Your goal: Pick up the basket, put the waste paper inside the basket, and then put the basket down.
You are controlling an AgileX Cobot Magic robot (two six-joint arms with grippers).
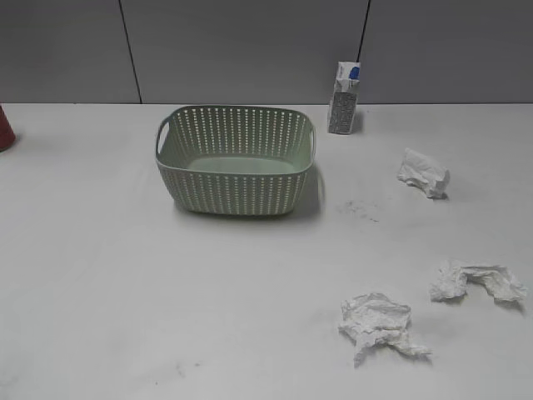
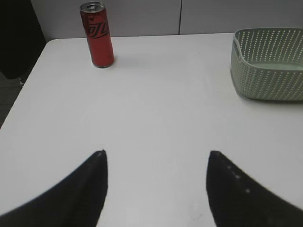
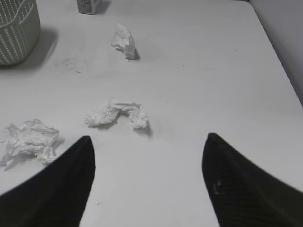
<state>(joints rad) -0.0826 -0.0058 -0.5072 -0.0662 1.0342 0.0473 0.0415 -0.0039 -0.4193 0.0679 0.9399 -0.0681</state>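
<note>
The pale sage-green basket (image 1: 236, 158) stands empty on the white table, centre back; it also shows in the left wrist view (image 2: 270, 64) and at the top left of the right wrist view (image 3: 16, 28). Three crumpled white waste paper wads lie to its right: one far (image 1: 423, 172) (image 3: 123, 41), one at the right (image 1: 476, 282) (image 3: 117, 113), one near the front (image 1: 377, 323) (image 3: 29, 139). My left gripper (image 2: 156, 153) is open and empty, well left of the basket. My right gripper (image 3: 147, 137) is open and empty, short of the wads. Neither gripper shows in the exterior view.
A red drink can (image 2: 97, 34) stands at the table's back left, its edge showing in the exterior view (image 1: 5, 127). An upright white-grey carton with a blue mark (image 1: 344, 97) stands behind the basket's right end. The table's left edge (image 2: 21, 90) and right edge (image 3: 279, 61) are near.
</note>
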